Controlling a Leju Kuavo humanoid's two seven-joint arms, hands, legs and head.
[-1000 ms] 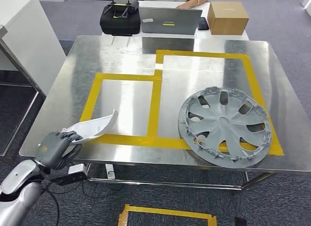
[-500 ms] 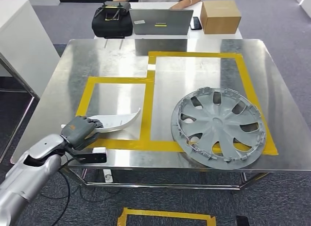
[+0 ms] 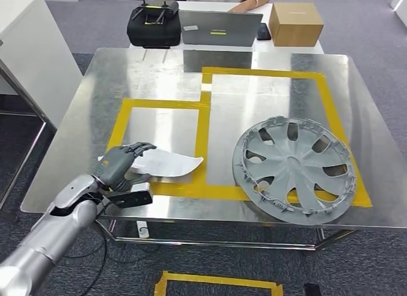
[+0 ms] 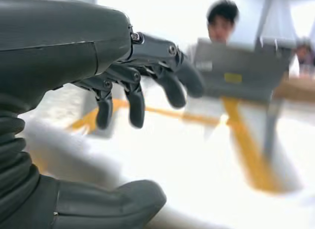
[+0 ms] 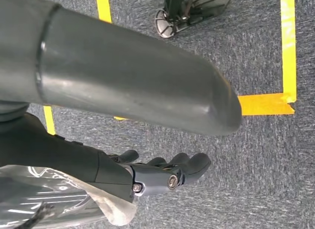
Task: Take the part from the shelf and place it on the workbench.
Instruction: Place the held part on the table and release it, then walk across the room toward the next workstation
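The part (image 3: 168,162) is a long, curved white plastic piece. It lies on the steel workbench (image 3: 158,73) near the front left, across the lower edge of the left yellow-taped rectangle (image 3: 204,130). My left hand (image 3: 120,163) is at its near end, with the fingers (image 3: 139,147) lifted and spread above it. In the left wrist view the fingers (image 4: 163,71) stand apart from the thumb (image 4: 111,204), and the blurred white part (image 4: 74,155) lies between them untouched. My right hand (image 5: 159,172) hangs over the carpet, loosely curled and holding nothing.
A grey wheel cover (image 3: 294,165) lies at the front right of the bench, over the yellow tape. Along the far edge stand a laptop (image 3: 220,27), a black bag (image 3: 153,25) and a cardboard box (image 3: 295,22), with a person (image 3: 240,0) behind them. A white cabinet (image 3: 28,54) stands at the left.
My left arm carried the part forward and right onto the bench. The fingers, closed around it before, have lifted off it. The camera also shifted slightly.
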